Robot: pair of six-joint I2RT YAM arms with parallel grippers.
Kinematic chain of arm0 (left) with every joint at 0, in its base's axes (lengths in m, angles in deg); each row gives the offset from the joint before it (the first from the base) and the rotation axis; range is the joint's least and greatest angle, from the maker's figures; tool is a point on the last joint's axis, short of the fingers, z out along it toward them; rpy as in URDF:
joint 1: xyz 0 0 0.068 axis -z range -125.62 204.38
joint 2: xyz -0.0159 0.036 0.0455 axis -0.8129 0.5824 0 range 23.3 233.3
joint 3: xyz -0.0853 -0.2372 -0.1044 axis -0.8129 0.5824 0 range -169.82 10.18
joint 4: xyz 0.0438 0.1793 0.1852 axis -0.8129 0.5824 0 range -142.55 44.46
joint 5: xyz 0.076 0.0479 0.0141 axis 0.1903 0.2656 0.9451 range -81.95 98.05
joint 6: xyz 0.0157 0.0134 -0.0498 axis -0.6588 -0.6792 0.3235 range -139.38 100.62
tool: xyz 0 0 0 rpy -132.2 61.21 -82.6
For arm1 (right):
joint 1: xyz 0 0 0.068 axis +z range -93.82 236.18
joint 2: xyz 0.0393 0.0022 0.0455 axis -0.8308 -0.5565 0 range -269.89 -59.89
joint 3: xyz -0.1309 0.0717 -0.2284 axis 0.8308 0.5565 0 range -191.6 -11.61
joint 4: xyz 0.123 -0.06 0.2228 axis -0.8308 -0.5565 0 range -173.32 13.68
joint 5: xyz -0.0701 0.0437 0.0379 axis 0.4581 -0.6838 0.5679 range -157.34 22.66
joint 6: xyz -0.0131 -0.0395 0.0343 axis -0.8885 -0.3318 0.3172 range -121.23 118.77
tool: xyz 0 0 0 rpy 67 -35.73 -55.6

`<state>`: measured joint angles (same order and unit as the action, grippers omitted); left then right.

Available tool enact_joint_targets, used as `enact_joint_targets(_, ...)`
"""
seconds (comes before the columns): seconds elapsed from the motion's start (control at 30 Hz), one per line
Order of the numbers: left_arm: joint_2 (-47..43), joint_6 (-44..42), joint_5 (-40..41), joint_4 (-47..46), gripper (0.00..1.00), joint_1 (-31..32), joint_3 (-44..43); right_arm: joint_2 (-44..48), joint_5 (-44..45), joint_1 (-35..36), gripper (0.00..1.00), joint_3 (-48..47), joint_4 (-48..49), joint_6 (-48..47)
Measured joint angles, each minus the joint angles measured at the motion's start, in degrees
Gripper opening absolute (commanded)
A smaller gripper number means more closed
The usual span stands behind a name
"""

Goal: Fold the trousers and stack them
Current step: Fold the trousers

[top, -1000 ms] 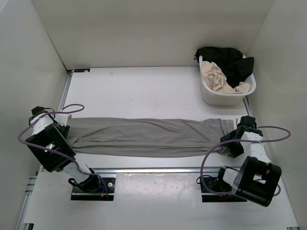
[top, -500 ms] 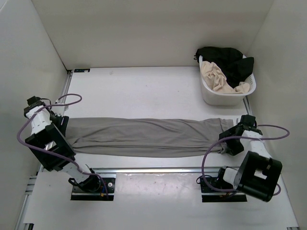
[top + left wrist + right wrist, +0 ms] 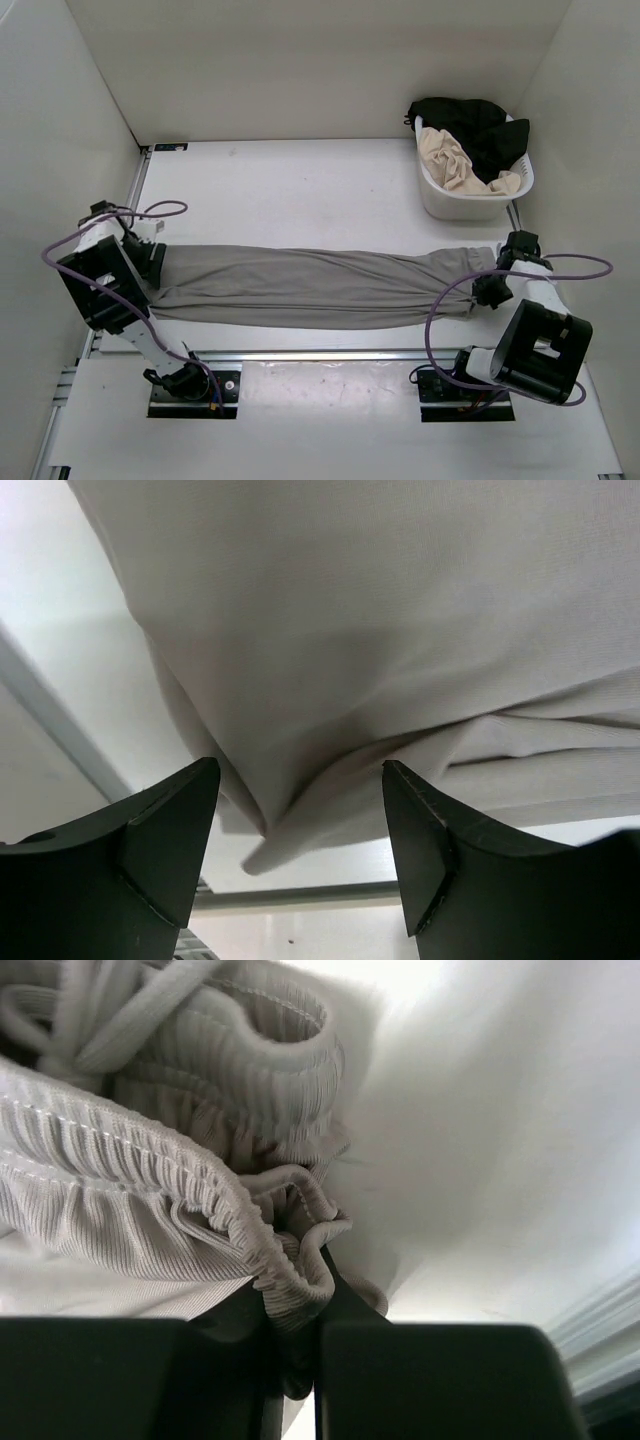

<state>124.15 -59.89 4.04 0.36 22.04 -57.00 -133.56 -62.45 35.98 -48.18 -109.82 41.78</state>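
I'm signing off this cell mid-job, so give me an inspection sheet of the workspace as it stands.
Surface: white table, metal rail along its near edge.
Job's things: mid-grey thin fabric trousers laid lengthwise, left to right, drawstring waist at the right.
Clutter: white plastic basket at far right, holding a beige garment and a black garment.
Grippers: left gripper open at the leg ends; right gripper shut on the trousers' waistband.
Cables: purple cables loop from both arms.
Surroundings: white walls on three sides.
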Motion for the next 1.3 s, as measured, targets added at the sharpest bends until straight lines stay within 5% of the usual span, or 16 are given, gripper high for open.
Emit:
enact_joint_targets(0.13, -0.04, 0.94, -0.02, -0.35, 0.82, 4.55, 0.37, 1.31, 4.61, -0.79, 0.06, -5.29, -3.04, -2.80)
enact_joint_targets(0.17, -0.04, 1.16, -0.07, -0.46, 0.84, 5.51, 0.35, 1.29, 4.92, -0.79, 0.33, -6.69, -2.91, -3.61)
enact_joint_targets(0.2, -0.04, 1.44, -0.07, -0.44, 0.84, 6.19, 0.20, 1.14, 5.03, -0.79, 0.44, -7.63, -2.64, -4.26)
enact_joint_targets(0.3, -0.17, 2.08, 0.13, -0.11, 0.87, 6.82, -1.27, -0.15, 5.62, -0.76, 0.68, -9.07, -3.06, -5.62)
enact_joint_targets(0.37, -0.70, 2.01, 1.31, 0.20, 0.87, 6.80, -2.43, -0.46, 6.80, -0.79, 0.73, -9.05, -4.68, -5.81)
enact_joint_targets(0.5, -3.74, 0.81, 3.93, 0.90, 0.82, 6.71, -1.70, 1.77, 10.67, -0.79, 0.73, -9.07, -9.14, -5.42)
enact_joint_targets(0.6, -9.03, -1.70, 4.90, 1.44, 0.61, 6.62, 2.12, 6.16, 13.14, -0.59, 0.72, -9.07, -12.83, -4.61)
enact_joint_targets(0.67, -12.96, -3.93, 4.92, 2.56, 0.51, 6.62, 4.87, 9.31, 14.51, 0.55, 0.61, -9.09, -14.95, -4.48)
enact_joint_targets(0.87, -17.73, -9.40, 4.72, 4.02, 0.60, 6.62, 11.28, 14.10, 10.23, 16.61, 0.64, -8.96, -14.71, -7.30)
enact_joint_targets(0.97, -16.50, -10.60, 4.72, 4.02, 0.72, 6.62, 13.62, 11.17, 6.67, 26.73, 0.64, -9.22, -12.87, -10.34)
enact_joint_targets(1.03, -15.74, -11.21, 4.87, 3.37, 0.70, 6.62, 15.19, 6.14, 5.75, 32.76, 0.58, -11.13, -12.81, -12.68)
enact_joint_targets(1.13, -13.81, -11.82, 5.62, 1.92, 0.46, 6.62, 16.57, -2.75, 6.19, 41.55, 0.58, -15.89, -13.00, -16.46)
enact_joint_targets(1.2, -12.09, -11.47, 6.16, 1.29, 0.22, 6.62, 16.57, -7.69, 6.75, 46.66, 0.62, -18.97, -12.61, -18.45)
enact_joint_targets(1.3, -10.67, -11.74, 6.47, 0.55, 0.15, 6.62, 16.26, -11.89, 7.08, 52.65, 0.62, -21.14, -12.41, -21.09)
